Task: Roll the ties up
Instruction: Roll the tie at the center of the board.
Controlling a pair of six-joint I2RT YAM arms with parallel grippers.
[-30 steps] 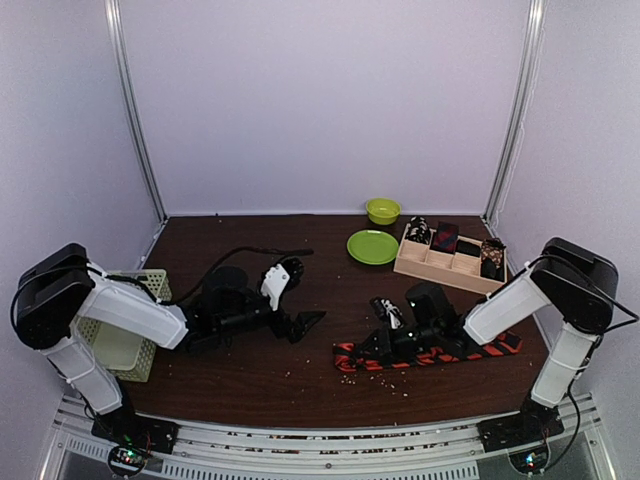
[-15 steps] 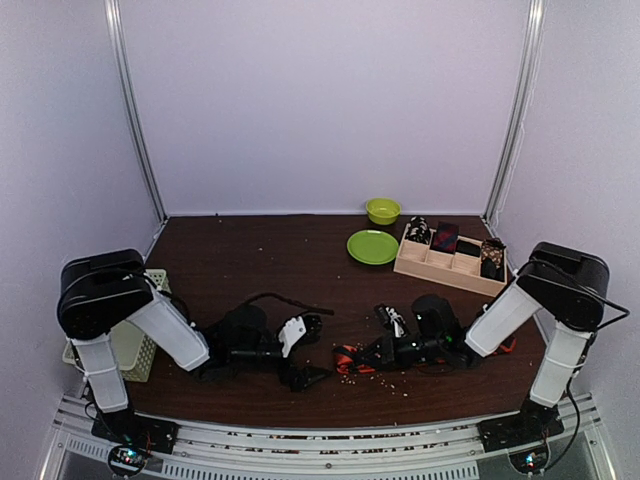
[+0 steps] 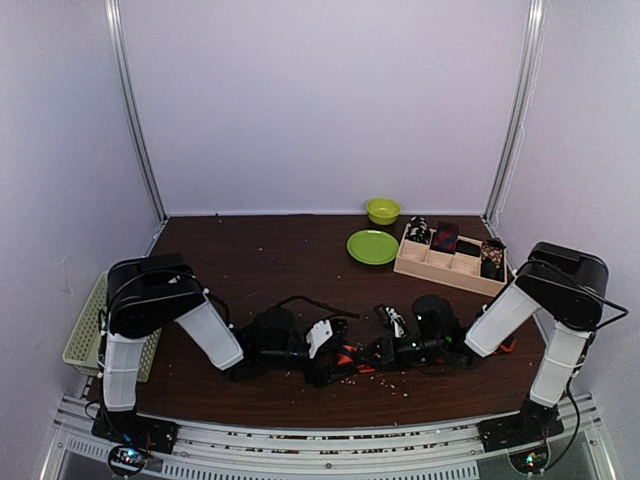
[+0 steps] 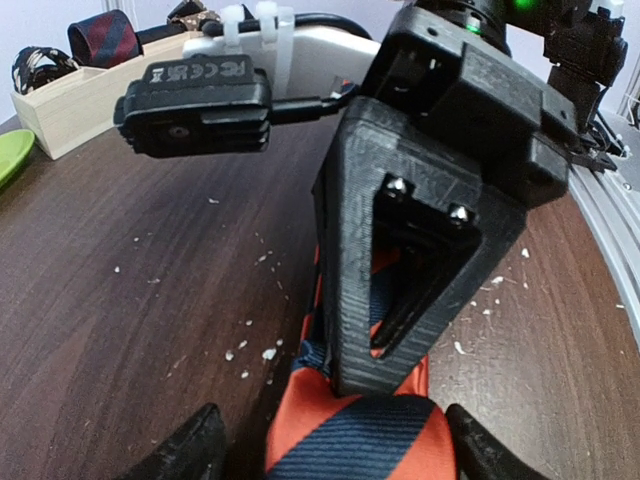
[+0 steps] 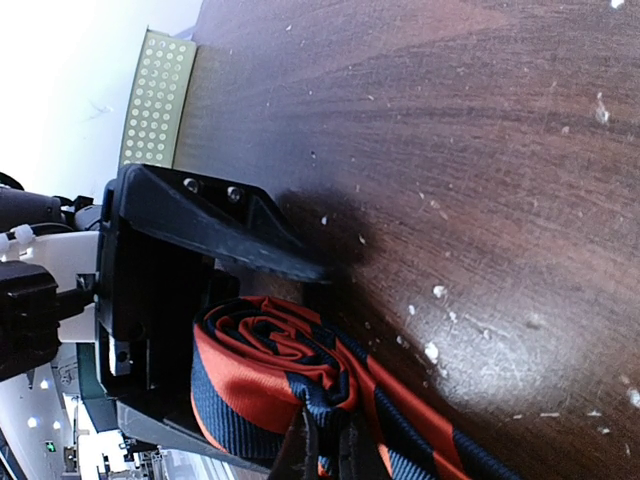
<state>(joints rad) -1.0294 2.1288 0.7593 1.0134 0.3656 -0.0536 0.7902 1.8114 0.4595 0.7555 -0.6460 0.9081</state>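
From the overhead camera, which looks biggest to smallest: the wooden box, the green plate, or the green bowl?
1. wooden box
2. green plate
3. green bowl, farthest back, which may shrink it slightly

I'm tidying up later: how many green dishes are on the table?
2: a small bowl at the far edge, and a flat plate just nearer, left of the wooden tray. No others show.

Place: probably a lab test booth — plain walls point(image 3: 320, 100) | metal frame posts point(image 3: 135, 110)
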